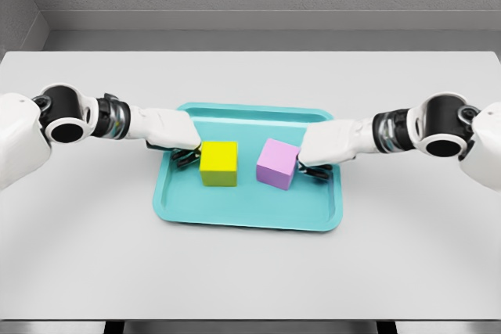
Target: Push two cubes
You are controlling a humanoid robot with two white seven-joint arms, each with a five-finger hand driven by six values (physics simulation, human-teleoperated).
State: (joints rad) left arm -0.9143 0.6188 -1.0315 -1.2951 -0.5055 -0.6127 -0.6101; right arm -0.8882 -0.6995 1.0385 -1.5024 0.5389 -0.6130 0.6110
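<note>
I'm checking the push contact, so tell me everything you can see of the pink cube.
The pink cube is a plain, matte, lilac-pink block with sharp edges and no markings. It sits flat on the teal tray, right of centre, turned slightly. A gap separates it from the yellow cube. The right hand is against its right face, fingers curled there.

A yellow cube (218,163) and a pink-lilac cube (278,164) sit on a turquoise tray (249,217), on a light grey table (250,271).
</note>
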